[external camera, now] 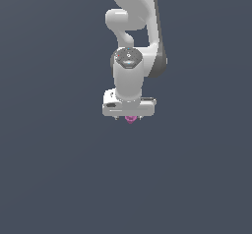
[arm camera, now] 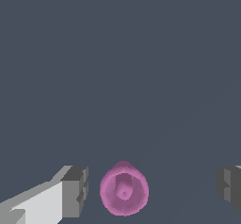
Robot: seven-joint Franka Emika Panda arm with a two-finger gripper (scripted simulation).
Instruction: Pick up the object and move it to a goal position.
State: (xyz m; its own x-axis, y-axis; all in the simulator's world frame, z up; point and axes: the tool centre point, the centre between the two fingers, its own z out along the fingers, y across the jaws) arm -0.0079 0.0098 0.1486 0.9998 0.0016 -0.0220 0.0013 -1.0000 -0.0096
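Observation:
The object [arm camera: 124, 189] is a small magenta-pink rounded item with a little knob at its centre. In the wrist view it lies between my two grey fingertips [arm camera: 75, 191], closer to that one than to the other fingertip, with a gap on each side. My gripper [arm camera: 151, 190] is open and touches nothing. In the exterior view the white arm points straight down, and only a sliver of the object [external camera: 130, 119] peeks out under the white gripper bar [external camera: 129, 108]. The fingertips themselves show just below that bar there.
A plain dark blue-grey surface [external camera: 59, 179] fills both views. No other objects, walls or edges show.

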